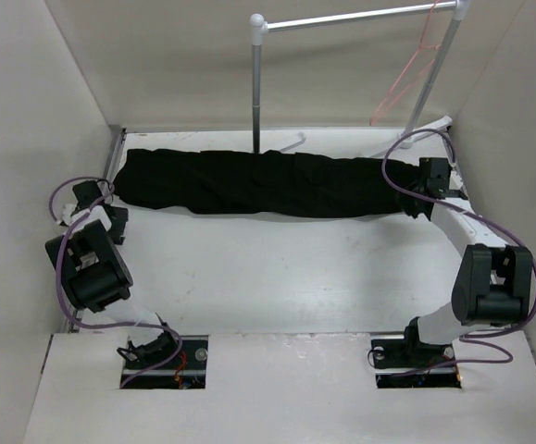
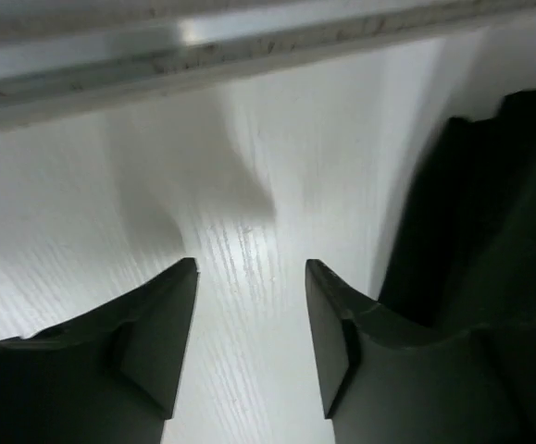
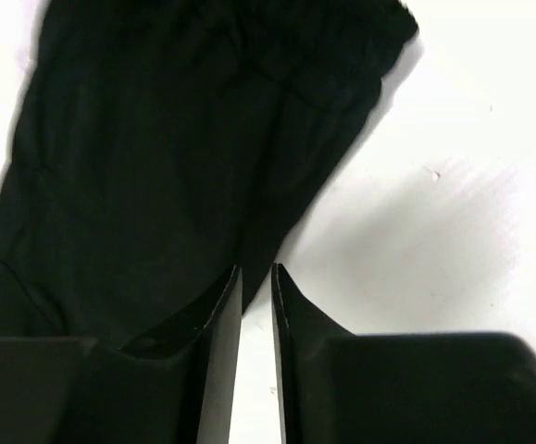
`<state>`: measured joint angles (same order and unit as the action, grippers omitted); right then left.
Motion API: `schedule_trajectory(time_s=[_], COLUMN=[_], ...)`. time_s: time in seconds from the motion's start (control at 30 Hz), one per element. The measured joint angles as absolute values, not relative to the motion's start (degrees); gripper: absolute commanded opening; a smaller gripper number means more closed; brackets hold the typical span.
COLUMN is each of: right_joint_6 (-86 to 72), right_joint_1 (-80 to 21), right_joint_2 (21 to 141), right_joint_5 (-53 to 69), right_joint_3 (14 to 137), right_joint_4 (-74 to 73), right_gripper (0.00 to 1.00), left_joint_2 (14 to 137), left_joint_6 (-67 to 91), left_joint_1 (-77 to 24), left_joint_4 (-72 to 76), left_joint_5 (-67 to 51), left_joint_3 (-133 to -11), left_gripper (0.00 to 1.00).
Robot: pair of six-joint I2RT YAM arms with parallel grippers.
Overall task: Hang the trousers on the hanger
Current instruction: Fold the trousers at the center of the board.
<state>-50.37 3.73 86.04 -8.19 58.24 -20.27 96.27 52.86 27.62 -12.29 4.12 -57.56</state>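
A large pair of plain black, soft fabric trousers (image 1: 268,185) lies stretched in a long, rumpled band across the far part of the white wood-grain surface (image 1: 277,268), running from the far left corner to the far right side. A thin pink-orange wire hanger (image 1: 388,97) hangs by its hook from the right end of the top bar of a white and grey metal tube rack (image 1: 256,92), above the trousers and apart from them.

The left hand (image 2: 249,268) sits at the left end of the trousers. Its jaws are apart, with bare surface between them and black cloth just beside its right finger.

The right hand (image 3: 256,268) is at the right end, its jaws drawn to a narrow slit at the cloth's edge. I cannot tell whether they pinch any fabric.
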Motion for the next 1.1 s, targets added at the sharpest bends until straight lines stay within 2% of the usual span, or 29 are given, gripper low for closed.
schedule_trajectory(time_s=[0.13,0.23,0.3,0.37,0.47,0.53,0.77,0.97,1.1], right_joint_6=[-50.5,-50.5,-50.4,-50.3,-50.2,-50.0,-49.7,-49.7,-49.7], right_joint_1=[3.8,3.8,3.7,3.6,3.0,2.8,2.6,4.0,8.3], right_joint_2=[86.0,85.5,84.9,84.4,83.6,83.6,83.5,83.7,84.3], right_joint_5=[-6.2,-5.4,-5.1,-5.0,-4.8,-4.5,-4.4,-4.2,-4.1], right_joint_3=[56.8,56.8,56.8,56.6,55.4,54.5,51.9,50.7,50.8], right_joint_4=[-19.1,-18.2,-17.9,-17.3,-16.4,-16.0,-15.7,-15.3,-14.3], right_gripper=[0.28,0.29,0.3,0.36,0.52,0.58,0.64,0.7,0.77], left_joint_2=[98.0,100.1,101.2,101.1,100.3,100.2,103.4,109.5,112.1], left_joint_6=[55.1,57.2,58.5,59.7,62.1,63.8,69.1,71.6,72.0], left_joint_1=[27.1,27.0,27.1,27.1,27.1,27.4,27.4,26.9,26.3], left_joint_4=[-6.6,-1.3,2.2,6.6,12.9,16.3,23.4,24.0,22.2], left_joint_5=[0.7,-1.1,-2.0,-2.5,-3.1,-3.7,-5.9,-6.0,-5.5], left_joint_3=[-55.7,-55.7,-55.5,-53.6,-50.4,-49.5,-49.8,-56.3,-59.7], left_gripper=[0.49,0.38,0.38,0.46,0.62,0.68,0.69,0.54,0.32])
